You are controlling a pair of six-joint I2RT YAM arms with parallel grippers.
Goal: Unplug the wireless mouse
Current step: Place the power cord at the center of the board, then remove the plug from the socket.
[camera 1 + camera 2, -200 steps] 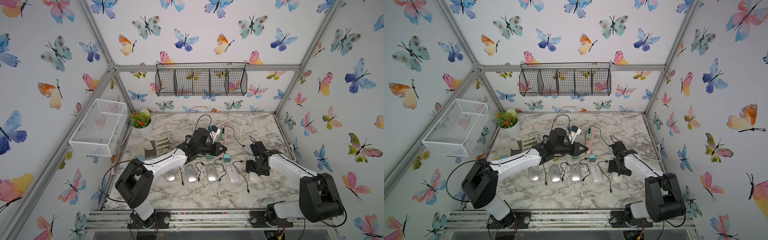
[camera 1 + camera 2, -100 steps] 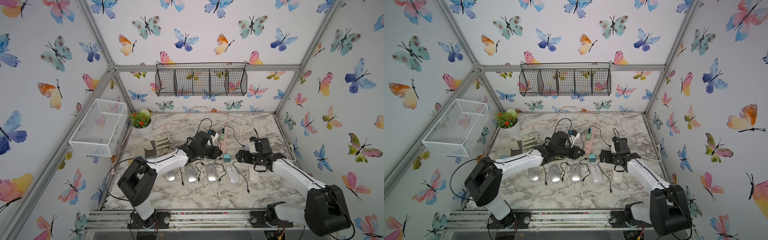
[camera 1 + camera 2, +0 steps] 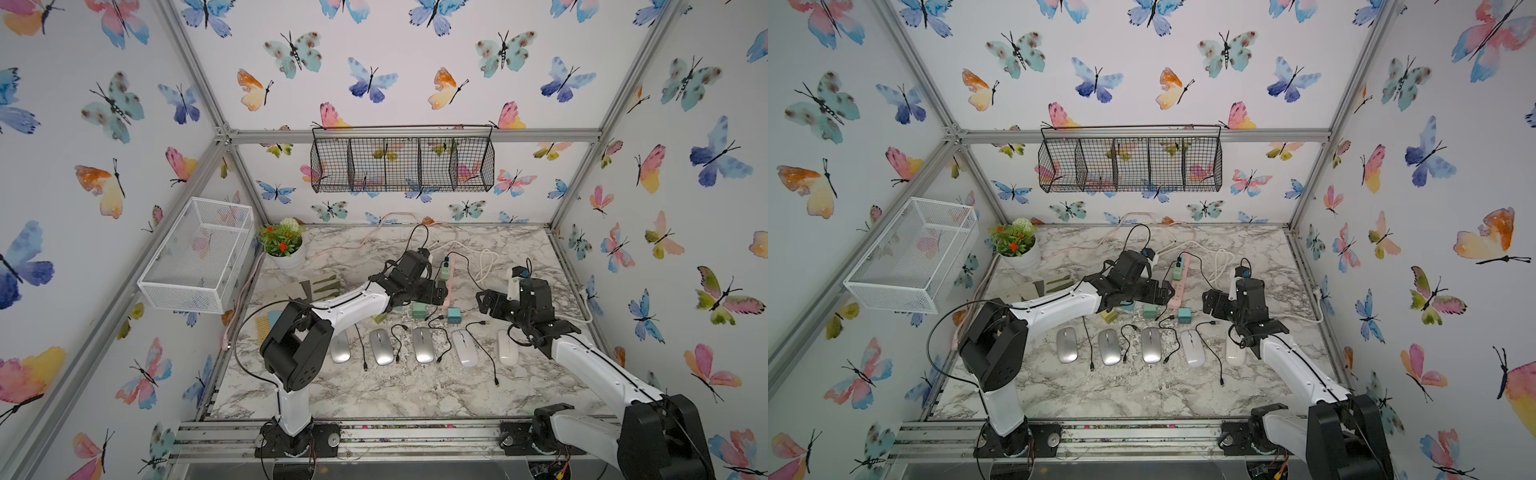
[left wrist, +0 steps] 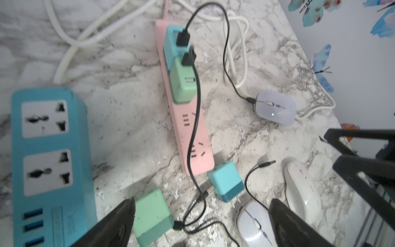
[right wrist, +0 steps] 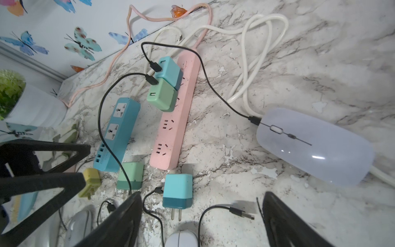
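Counting six mice (image 3: pixel 423 351), two power strips (image 5: pixel 174 119)

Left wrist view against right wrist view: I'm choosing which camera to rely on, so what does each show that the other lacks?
Only left wrist: a second white mouse in the row. Only right wrist: the potted plant and a yellow-green adapter. Both: the pink power strip, the blue power strip, and the plugged-in pale mouse.
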